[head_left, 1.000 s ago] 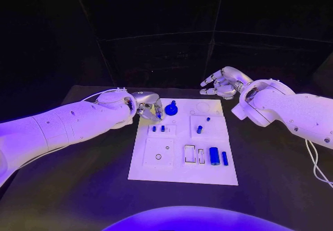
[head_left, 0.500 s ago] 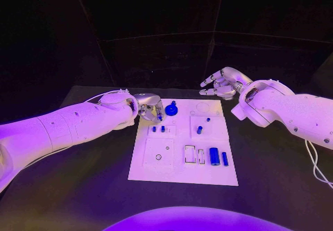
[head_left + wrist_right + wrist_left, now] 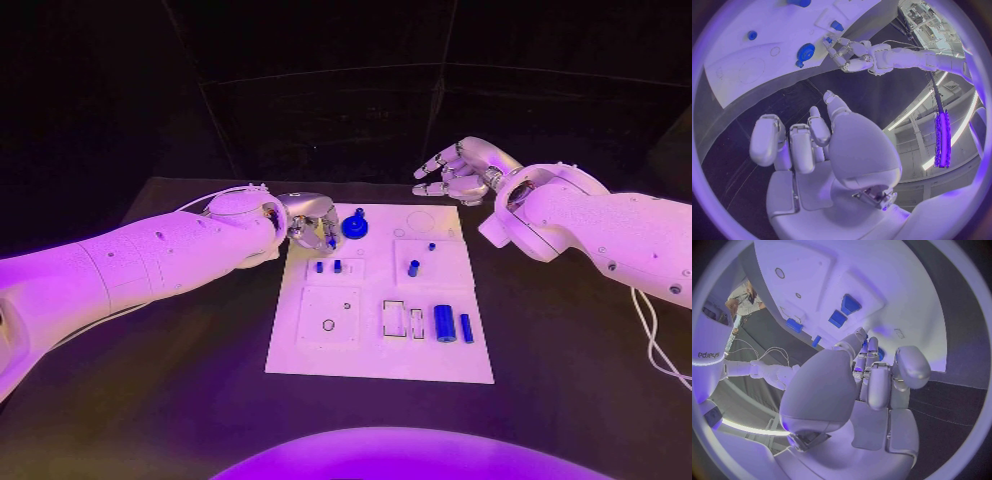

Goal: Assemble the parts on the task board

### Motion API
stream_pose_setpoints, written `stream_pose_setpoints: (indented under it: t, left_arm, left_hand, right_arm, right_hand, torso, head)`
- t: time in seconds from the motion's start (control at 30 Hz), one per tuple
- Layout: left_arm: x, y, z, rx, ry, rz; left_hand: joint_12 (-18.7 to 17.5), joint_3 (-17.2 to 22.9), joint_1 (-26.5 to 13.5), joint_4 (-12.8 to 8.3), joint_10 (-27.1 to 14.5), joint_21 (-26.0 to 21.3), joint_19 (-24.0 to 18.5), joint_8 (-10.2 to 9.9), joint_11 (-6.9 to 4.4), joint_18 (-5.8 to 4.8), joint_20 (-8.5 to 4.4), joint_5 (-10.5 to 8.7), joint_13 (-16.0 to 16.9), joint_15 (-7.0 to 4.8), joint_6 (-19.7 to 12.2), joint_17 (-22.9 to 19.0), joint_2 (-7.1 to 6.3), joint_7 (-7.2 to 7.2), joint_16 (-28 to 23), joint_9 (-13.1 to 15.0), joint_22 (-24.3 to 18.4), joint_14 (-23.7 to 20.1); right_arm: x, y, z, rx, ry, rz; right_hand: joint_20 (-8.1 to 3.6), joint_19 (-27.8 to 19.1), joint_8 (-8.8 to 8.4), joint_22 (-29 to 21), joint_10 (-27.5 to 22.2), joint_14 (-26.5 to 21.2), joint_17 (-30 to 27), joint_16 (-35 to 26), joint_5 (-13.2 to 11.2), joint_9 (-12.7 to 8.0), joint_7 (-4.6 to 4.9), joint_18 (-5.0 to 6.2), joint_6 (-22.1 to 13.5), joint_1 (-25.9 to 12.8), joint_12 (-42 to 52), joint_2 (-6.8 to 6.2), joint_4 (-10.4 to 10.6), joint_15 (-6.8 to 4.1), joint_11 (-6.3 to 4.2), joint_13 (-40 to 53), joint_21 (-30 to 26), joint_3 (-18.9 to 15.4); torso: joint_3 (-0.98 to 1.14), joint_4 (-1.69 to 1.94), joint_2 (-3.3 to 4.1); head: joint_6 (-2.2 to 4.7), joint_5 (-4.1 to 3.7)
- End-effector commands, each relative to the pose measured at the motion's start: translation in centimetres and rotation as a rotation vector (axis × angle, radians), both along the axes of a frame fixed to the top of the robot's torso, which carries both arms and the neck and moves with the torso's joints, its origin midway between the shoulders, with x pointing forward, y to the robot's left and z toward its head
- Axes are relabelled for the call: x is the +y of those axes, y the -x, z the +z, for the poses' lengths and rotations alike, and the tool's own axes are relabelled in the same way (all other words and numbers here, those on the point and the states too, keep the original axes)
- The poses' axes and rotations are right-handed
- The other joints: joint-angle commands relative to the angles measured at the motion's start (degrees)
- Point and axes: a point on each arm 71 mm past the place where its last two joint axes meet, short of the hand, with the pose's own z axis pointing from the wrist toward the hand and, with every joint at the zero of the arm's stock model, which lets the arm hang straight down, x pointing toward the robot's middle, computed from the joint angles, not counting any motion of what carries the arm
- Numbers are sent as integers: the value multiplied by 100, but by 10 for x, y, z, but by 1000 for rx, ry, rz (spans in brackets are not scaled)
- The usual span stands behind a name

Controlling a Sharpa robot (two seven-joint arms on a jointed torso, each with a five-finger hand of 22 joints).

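Left hand holding a small blue part, right hand empty at the task board's (image 3: 378, 362) far end.
I see my left hand (image 3: 310, 223) curled closed beside the round blue part (image 3: 355, 228); right hand (image 3: 459, 172) spread, empty, beyond the board.

Black table (image 3: 173, 400), dark panelled backdrop (image 3: 346, 110), glowing ceiling strip light (image 3: 942, 140).

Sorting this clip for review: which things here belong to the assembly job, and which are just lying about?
Job:
task board
round blue part
blue cylinder
blue pegs
left hand, at the board's far left corner
right hand, beyond the board

Lying about:
white cable on the table
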Motion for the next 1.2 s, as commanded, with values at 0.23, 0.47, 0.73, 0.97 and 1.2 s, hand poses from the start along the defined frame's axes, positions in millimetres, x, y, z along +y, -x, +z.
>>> stream_pose_setpoints:
  t: [0.23,0.47,0.73,0.97,1.2]
  left_arm:
    - [-2,-2,-1,17,-9,9]
    - [-3,-2,-2,22,-12,8]
    - [-6,-2,-2,27,-12,-1]
    - [-7,-1,-2,26,-10,-3]
    - [-8,-1,-1,21,-6,-4]
  left_hand:
    - [-40,21,-74,1,52,19,13,-31,1,-88,24,-29,-1,-2,32,-12,-10,24,7,-6,-2,94]
    - [-40,21,-74,1,52,19,13,-31,1,-88,24,-29,-1,-2,32,-12,-10,24,7,-6,-2,94]
    - [-44,30,-81,0,60,18,10,-33,-2,-87,25,-31,2,-2,41,-19,-9,19,5,-6,-1,91]
    - [-28,72,-92,-27,161,32,4,-8,-34,-85,17,-37,35,-24,131,-19,-11,-10,12,7,24,89]
    - [-7,94,-93,-54,232,55,7,13,-59,-87,5,-39,62,-42,193,-11,-15,-29,22,19,53,92]
  right_arm:
    - [2,0,1,-6,-1,12]
    - [2,0,1,-6,-1,12]
    - [2,0,1,-6,-1,12]
    - [2,0,1,-6,-1,11]
    - [2,0,1,-5,-1,11]
  right_hand:
    - [-33,-12,31,-3,-7,351,263,-27,37,-9,-6,112,-44,-16,-16,52,17,-43,-9,7,-25,-7]
    - [-33,-12,31,-3,-7,351,263,-27,37,-9,-6,112,-44,-16,-16,52,17,-43,-9,7,-25,-7]
    - [-33,-12,31,-3,-7,351,263,-27,37,-9,-6,112,-44,-16,-16,52,17,-43,-9,7,-25,-7]
    - [-33,-12,31,-3,-7,351,263,-27,37,-9,-6,112,-44,-16,-16,52,17,-43,-9,7,-25,-7]
    - [-33,-12,31,-3,-7,351,263,-27,37,-9,-6,112,-44,-16,-16,52,17,-43,-9,7,-25,-7]
  torso:
    - [1,2,-3]
    - [3,-3,-3]
    - [2,4,-3]
    - [1,3,-4]
    - [1,5,-4]
  head:
    - [-9,3]
    - [-16,-2]
    - [-19,-10]
    - [-19,-13]
    - [-20,-14]
